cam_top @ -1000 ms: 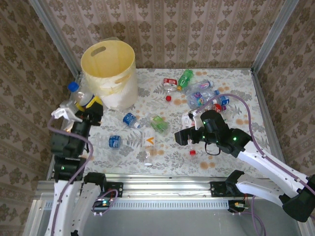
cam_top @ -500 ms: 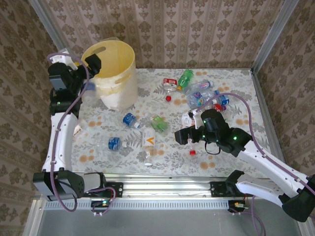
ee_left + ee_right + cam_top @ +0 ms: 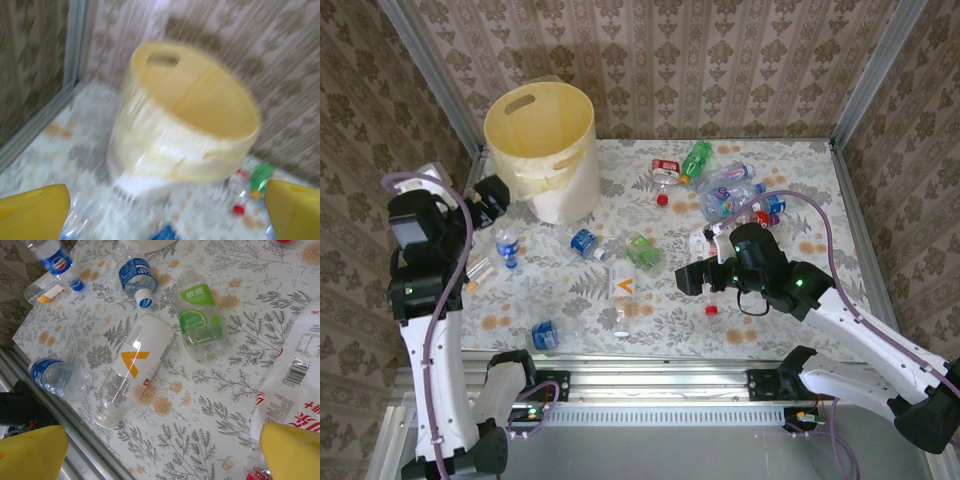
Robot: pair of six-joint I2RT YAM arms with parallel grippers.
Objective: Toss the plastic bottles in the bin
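The left gripper [image 3: 488, 198] has its yellow fingertips [image 3: 32, 212] spread as wide as they go, one at either edge of its wrist view, and nothing sits between them. Straight ahead of them stands the bin [image 3: 165, 145]. It is a big, round, pale yellow bucket with an oval handle slot near the rim and whitish plastic round its lower side (the wrist picture is blurred, so finer detail is lost). From above, the bin stands upright in the far left corner of the table [image 3: 800, 310]. The left gripper is just beside it on the near side, and a small blue-label bottle [image 3: 506, 248] is on the table near that gripper.

The right gripper [image 3: 697, 262] is also spread wide, its fingertips [image 3: 30, 452] holding nothing, above the middle of the table. Under it lie a clear white-label bottle [image 3: 132, 370] with an orange mark and a green-label bottle [image 3: 200, 322] just beside it. A cluster of bottles [image 3: 720, 185] with green, red and blue on them lies towards the far right, well apart from the bin.
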